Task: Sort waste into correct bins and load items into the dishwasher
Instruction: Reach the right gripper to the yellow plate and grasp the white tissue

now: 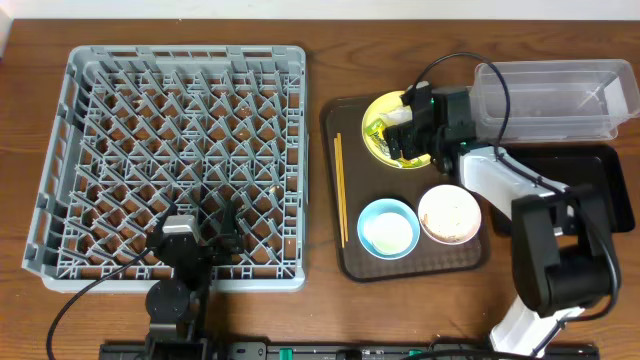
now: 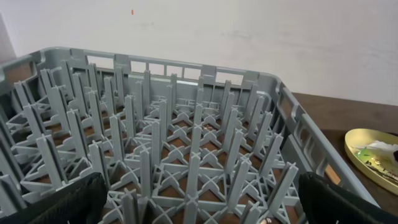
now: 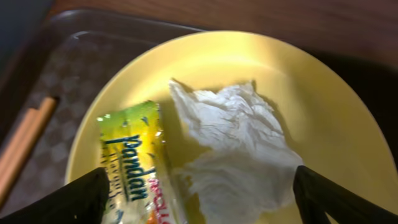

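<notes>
My right gripper (image 1: pixel 408 135) is open and hovers low over the round yellow plate (image 1: pixel 380 110) on the brown serving tray. In the right wrist view its fingers (image 3: pixel 199 202) straddle the yellow-green snack wrapper (image 3: pixel 134 168) and the crumpled white tissue (image 3: pixel 230 143) lying on the plate (image 3: pixel 323 106). Chopsticks (image 1: pixel 340 190), a light blue bowl (image 1: pixel 388 228) and a white bowl (image 1: pixel 450 213) holding whitish scraps sit on the same tray. My left gripper (image 1: pixel 222 215) is open and empty over the front of the grey dish rack (image 1: pixel 185 52). The small white cup is out of view.
The clear tub (image 1: pixel 555 95) stands at the back right, and the black tray (image 1: pixel 590 160) lies in front of it under my right arm. The brown serving tray (image 1: pixel 365 190) lies between the rack and the bins. The rack's pegs (image 2: pixel 186 143) fill the left wrist view.
</notes>
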`<state>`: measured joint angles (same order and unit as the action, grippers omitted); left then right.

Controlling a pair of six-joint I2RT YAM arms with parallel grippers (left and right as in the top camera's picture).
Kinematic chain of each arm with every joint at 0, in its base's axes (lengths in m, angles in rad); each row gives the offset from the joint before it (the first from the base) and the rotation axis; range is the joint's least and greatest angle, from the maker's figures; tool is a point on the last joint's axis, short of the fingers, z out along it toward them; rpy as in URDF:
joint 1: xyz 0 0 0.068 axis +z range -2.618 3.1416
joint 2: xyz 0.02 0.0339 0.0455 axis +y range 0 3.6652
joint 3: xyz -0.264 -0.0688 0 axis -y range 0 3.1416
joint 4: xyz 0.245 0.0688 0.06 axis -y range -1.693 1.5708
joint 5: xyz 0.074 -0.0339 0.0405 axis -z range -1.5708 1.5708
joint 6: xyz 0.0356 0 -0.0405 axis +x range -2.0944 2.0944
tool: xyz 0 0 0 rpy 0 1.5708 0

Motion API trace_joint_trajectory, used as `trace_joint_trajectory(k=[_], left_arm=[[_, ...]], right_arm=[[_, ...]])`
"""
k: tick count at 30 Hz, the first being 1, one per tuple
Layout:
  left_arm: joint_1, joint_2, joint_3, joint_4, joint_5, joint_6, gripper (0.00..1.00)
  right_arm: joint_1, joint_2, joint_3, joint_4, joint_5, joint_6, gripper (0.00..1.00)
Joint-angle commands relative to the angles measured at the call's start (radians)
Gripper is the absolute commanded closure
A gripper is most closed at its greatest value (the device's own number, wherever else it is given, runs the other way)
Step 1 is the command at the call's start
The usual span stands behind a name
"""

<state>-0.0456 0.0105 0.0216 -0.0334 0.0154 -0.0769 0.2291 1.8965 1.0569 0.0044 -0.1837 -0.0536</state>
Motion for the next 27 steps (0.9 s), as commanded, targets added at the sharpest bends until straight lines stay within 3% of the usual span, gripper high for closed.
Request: trace_joint_trajectory(k=[1,8,18,23,27], left_arm=[[0.005,0.0,-0.017,-0.04,-0.034,0.013,0.02],[0.005,0.0,-0.017,-0.04,-0.034,0.013,0.02],[0.005,0.0,-0.017,-0.04,-0.034,0.013,0.02],[0.005,0.0,-0.017,-0.04,-0.034,0.013,0.02],[0.005,0.0,-0.017,-0.04,-0.034,0.013,0.02]], right_arm=[[0.011,0.033,0.019,0.029,0.055,-0.008,0.11],[0.015,0.084,0.019,0.079,0.066,-0.008,0.2],[0.02,0.107,0.019,0.082,0.121,-0.008,0.65],[0.021,0.107,0.019,0.075,0.127,-0.007,0.96],[0.021,0.101,0.021,0.065,0.127,-0.006,0.99]])
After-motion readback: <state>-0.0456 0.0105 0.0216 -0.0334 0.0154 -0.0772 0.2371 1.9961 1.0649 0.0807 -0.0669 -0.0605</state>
